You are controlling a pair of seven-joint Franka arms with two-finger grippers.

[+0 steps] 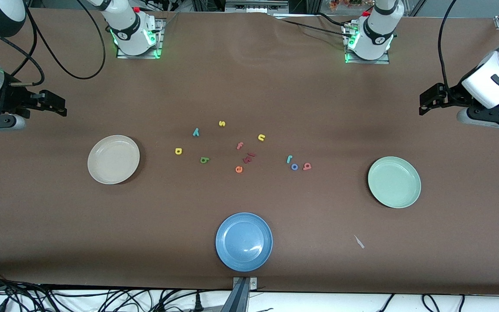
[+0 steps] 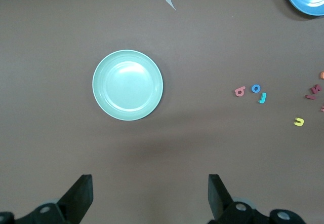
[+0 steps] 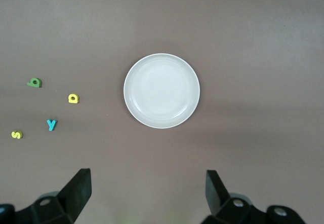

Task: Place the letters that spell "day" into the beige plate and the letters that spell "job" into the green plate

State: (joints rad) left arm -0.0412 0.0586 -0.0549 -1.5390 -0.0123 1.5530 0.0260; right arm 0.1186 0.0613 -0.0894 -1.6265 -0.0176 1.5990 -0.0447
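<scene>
Both grippers empty, jaws wide: right gripper (image 3: 147,193) high over table near beige plate (image 1: 113,159), closest to d (image 1: 178,151), a (image 1: 205,160), y (image 1: 196,132); left gripper (image 2: 149,196) near green plate (image 1: 394,182), closest to j/o/b (image 1: 294,166).

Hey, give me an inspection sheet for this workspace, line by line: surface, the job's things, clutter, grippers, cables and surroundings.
Surface: brown table, flat, one small pale scrap lying on it.
Job's things: yellow d, green a, teal y loose on the table near the beige plate, which is empty. Teal j, blue o, red b clustered toward the green plate, also empty.
Clutter: blue plate, yellow s, yellow n, salmon f, orange e, two dark red letters.
Grippers: left gripper open, empty, beside the green plate; right gripper open, empty, beside the beige plate.
Cables: black cables on the table by the right arm's base.
Surroundings: black cables tangled on the white floor below the table, equipment beyond the far edge.
</scene>
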